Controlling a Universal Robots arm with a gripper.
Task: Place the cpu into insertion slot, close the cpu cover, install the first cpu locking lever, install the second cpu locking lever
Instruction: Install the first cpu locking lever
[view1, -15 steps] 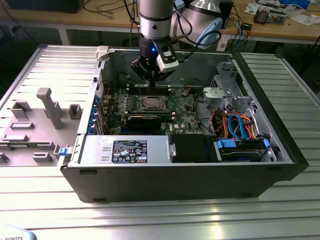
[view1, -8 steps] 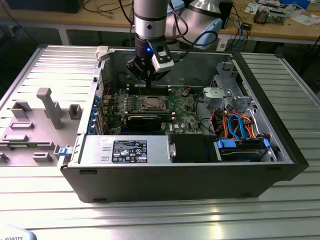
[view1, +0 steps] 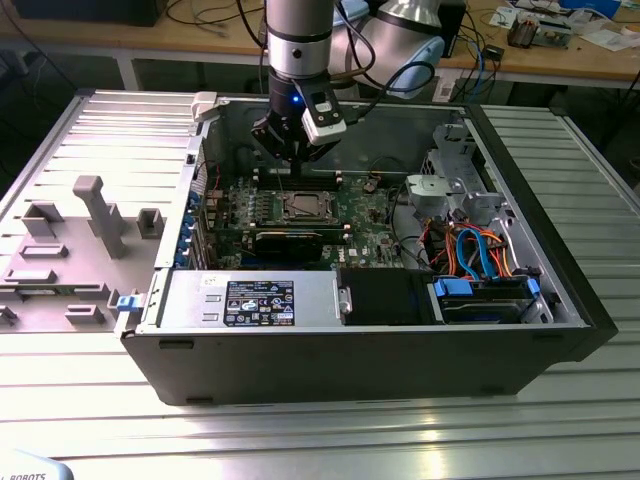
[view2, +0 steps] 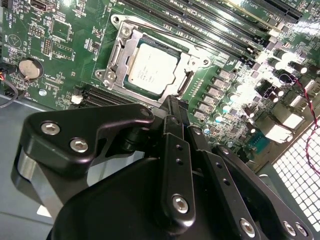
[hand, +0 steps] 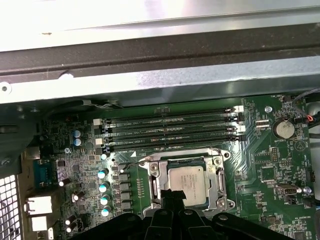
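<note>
The case (view1: 350, 360) stands open on top, and the gripper (view1: 297, 160) hangs in the free room above the slot (view1: 303, 207). The card (view1: 290, 240) lies just beside it, the far wall (view1: 390, 135) near, the drive cage (view1: 455, 185) well apart.

The silver-grey arm (view1: 296, 30) bears a blue light (view1: 295, 100), a white box (view1: 323, 117) at its four o'clock, and a black gripper (view2: 172, 102) studded with silver screws (view2: 180, 202).

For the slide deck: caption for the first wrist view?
Gripper poised at the edge of the cpu, which lies framed by the closed cpu cover.
</note>
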